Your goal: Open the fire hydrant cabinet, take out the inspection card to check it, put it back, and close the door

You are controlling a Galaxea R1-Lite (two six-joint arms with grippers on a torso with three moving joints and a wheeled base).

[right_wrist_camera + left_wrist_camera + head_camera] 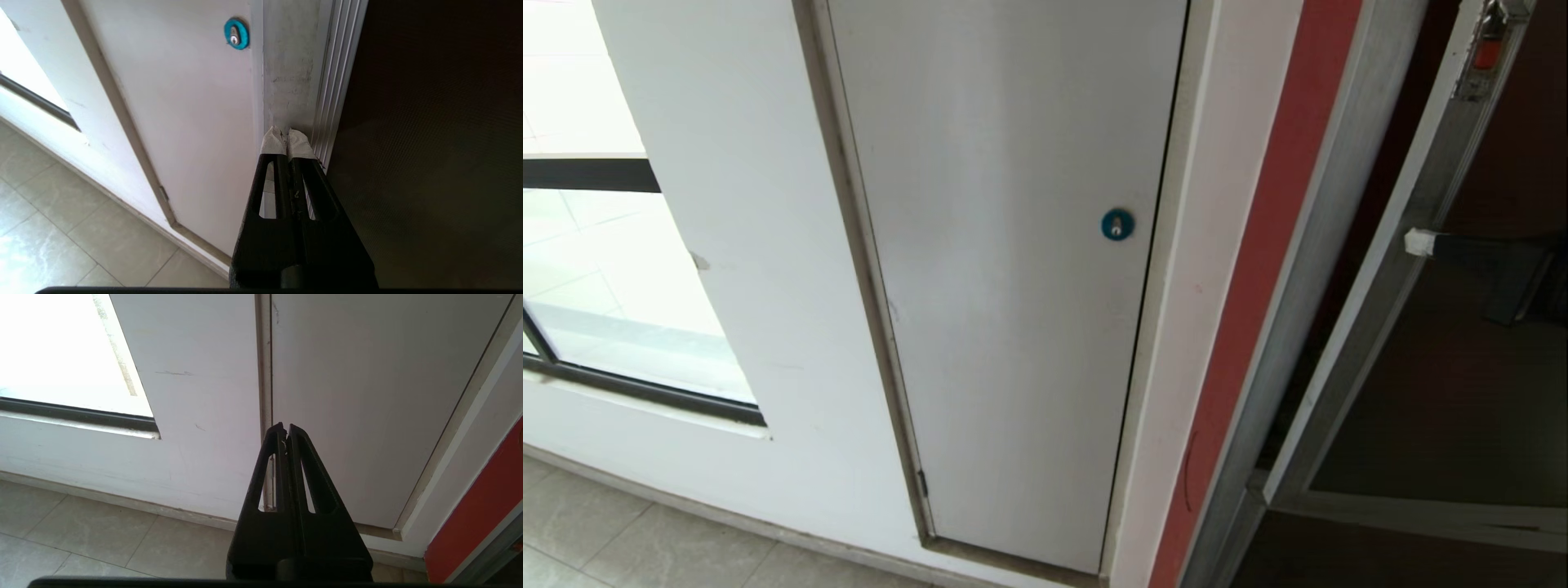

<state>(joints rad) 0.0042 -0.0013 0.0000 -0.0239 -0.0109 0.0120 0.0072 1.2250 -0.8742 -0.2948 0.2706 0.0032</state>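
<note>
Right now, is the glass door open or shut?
Open: the door swings out from the cabinet frame, a dark gap between; right gripper at its edge.

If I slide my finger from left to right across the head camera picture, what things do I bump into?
Window → white wall → white door → round blue lock → red strip → silver frame → right tool on the dark glass door.

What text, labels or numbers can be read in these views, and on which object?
None can be read.
Red latch on the glass door: no legible marking.
Blue lock on the white door: keyhole only, no lettering.
</note>
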